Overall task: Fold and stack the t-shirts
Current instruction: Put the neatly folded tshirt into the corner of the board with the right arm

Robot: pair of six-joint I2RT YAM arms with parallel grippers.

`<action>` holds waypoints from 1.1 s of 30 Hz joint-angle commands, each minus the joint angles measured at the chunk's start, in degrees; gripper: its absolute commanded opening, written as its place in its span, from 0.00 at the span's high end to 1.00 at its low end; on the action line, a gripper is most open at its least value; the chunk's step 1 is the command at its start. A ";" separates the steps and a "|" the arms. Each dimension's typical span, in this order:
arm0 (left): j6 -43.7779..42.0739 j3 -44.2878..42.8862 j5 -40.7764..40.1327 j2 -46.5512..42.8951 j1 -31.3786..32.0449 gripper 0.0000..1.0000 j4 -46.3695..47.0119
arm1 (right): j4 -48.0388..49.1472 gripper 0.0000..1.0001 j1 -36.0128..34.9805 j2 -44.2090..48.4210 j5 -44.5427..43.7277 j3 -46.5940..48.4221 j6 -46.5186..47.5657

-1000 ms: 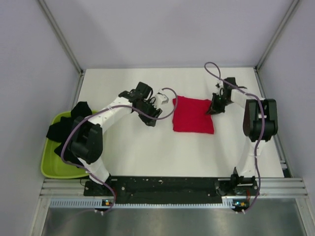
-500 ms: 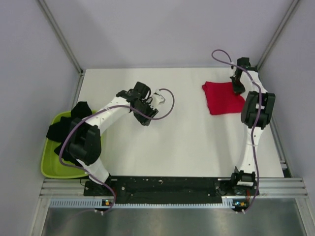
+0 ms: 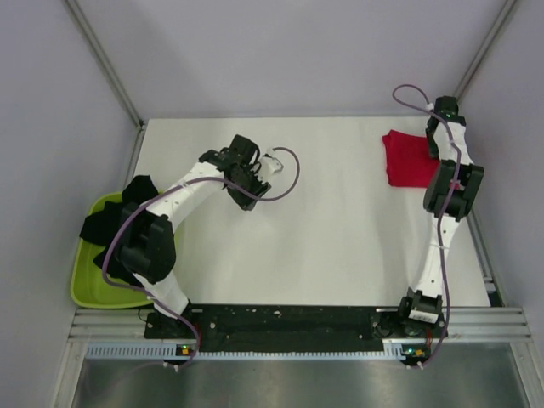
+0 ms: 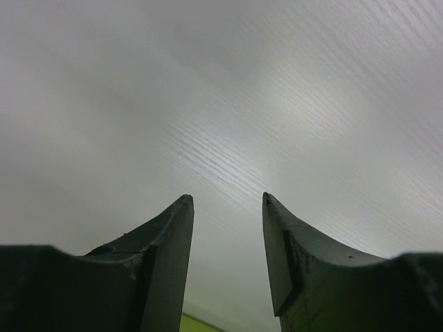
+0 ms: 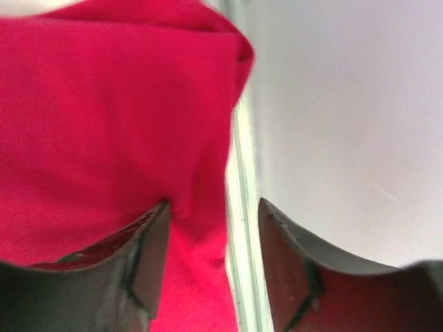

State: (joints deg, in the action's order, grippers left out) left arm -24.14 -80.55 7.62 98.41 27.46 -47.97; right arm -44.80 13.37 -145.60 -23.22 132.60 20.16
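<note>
A folded red t-shirt point(image 3: 408, 160) lies flat at the far right of the table, close to the right edge. In the right wrist view its cloth point(image 5: 104, 111) fills the left side. My right gripper point(image 3: 437, 146) point(image 5: 213, 206) hangs over the shirt's right border, open. Its left finger point(image 5: 149, 238) is against the cloth and its right finger is over the table's edge strip, with nothing pinched between them. Black t-shirts point(image 3: 119, 223) are heaped in the lime-green tub point(image 3: 92, 287) at the left. Over bare table left of centre, my left gripper point(image 3: 249, 195) point(image 4: 227, 197) is open and empty.
A grey wall point(image 5: 346, 104) and a metal frame post point(image 3: 476, 59) stand right beside the red shirt and my right arm. The tub hangs off the table's left edge. A purple cable point(image 3: 289, 174) loops beside the left wrist.
My right arm has taken the red shirt from the table's middle to the far right edge, and its jaws have opened off it. The left arm has barely shifted.
</note>
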 commanded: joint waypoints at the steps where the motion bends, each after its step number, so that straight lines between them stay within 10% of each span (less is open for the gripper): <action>1: -0.56 -2.07 0.73 -0.15 -0.13 0.51 -0.90 | 4.01 0.42 0.35 0.83 -10.34 5.65 -2.75; 13: -0.56 2.41 -1.47 -5.33 -0.92 0.44 3.66 | 12.27 0.29 -7.12 35.87 7.80 -20.32 -7.41; 18: 1.02 8.64 0.73 -11.03 -3.46 0.39 9.63 | 26.30 0.01 -9.05 54.86 26.55 -46.85 -15.32; 33: 14.46 52.57 0.48 -28.80 -18.85 0.21 72.52 | 64.37 0.01 -16.17 85.47 30.00 -108.13 -22.02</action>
State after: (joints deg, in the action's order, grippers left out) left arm -15.99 -37.15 9.30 70.37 9.37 -2.63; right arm 3.62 -0.62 -65.34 8.27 31.81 -1.13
